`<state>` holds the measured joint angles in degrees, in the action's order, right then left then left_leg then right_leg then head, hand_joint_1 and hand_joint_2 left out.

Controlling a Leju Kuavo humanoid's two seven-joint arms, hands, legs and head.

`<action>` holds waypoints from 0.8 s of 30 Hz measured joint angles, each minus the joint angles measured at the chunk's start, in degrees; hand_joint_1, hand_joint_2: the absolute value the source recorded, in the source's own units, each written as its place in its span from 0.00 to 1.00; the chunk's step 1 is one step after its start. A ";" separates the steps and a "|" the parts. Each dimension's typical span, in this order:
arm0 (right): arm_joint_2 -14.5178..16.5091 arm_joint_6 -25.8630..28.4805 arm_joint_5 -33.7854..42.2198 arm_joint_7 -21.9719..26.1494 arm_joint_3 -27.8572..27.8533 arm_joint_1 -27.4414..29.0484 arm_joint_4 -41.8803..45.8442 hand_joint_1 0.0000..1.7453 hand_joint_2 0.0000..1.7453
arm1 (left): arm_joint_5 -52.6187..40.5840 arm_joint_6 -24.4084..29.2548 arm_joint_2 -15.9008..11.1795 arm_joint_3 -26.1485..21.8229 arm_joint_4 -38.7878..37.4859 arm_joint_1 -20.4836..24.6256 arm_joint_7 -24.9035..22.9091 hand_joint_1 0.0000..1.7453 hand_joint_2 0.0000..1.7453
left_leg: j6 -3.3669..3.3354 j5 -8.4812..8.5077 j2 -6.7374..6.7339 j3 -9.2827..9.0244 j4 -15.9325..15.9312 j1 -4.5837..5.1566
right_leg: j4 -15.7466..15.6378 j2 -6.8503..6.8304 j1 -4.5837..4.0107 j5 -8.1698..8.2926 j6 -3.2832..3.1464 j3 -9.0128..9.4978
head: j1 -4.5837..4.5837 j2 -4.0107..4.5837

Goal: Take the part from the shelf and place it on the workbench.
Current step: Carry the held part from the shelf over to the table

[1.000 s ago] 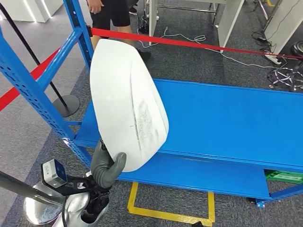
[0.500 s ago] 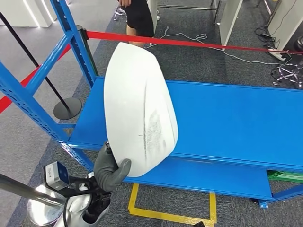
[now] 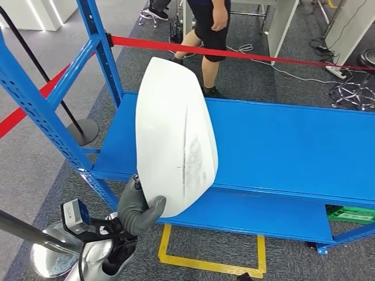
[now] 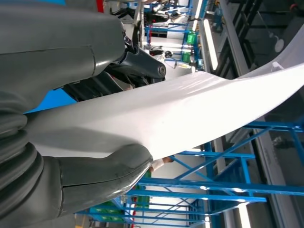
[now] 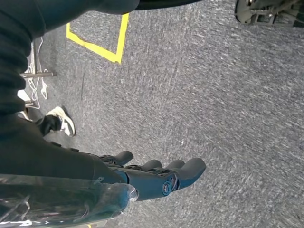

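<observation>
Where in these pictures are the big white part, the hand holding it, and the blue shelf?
white part (image 3: 172, 134), head view, middle of its curved face
left hand (image 3: 139, 212), head view, grey thumb against the part's lower edge
blue shelf (image 3: 292, 152), head view, bare flat deck

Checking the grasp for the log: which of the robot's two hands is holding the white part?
The left hand: it grips the white part at its lower edge. The right hand hangs over the carpet, holding nothing.

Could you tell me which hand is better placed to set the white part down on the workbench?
Left: the left hand already grips the white part, while the right hand hangs over the carpet.
</observation>
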<state>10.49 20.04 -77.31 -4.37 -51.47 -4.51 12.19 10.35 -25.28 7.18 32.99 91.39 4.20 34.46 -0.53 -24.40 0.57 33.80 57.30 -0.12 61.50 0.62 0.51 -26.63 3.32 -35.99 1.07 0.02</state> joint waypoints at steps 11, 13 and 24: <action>0.02 -0.01 -0.66 0.02 0.00 -0.36 -0.01 0.00 1.00 | -0.09 -0.05 -0.03 0.77 -0.51 0.02 -0.03 0.94 1.00 | 1.17 3.90 -0.12 3.44 0.01 0.10 | -3.41 0.23 -0.20 -2.93 -0.34 7.52 | 0.06 0.00; 0.03 -0.02 -0.73 0.01 0.00 -0.29 -0.01 0.00 1.00 | -0.09 -0.07 -0.03 0.81 -0.51 0.02 -0.04 0.94 1.00 | 1.86 4.43 -0.07 3.57 -0.11 0.01 | -3.26 0.17 -0.23 -2.21 -1.30 6.68 | 0.06 0.00; 0.07 -0.19 -1.14 0.52 0.00 -0.29 -0.01 0.00 1.00 | 0.03 -0.52 -0.49 0.88 -0.75 -0.02 -0.03 0.94 1.00 | 1.95 -3.42 -0.07 -1.79 4.95 0.12 | -3.21 -0.25 -0.46 3.66 -2.41 0.05 | -0.43 0.00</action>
<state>10.56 19.85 -78.45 -3.85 -51.47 -4.80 12.17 10.38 -25.80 6.69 33.88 90.65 4.18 34.43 1.41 -27.82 0.50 32.01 62.25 0.00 58.29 0.37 0.05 -22.97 0.92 -35.94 0.64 0.02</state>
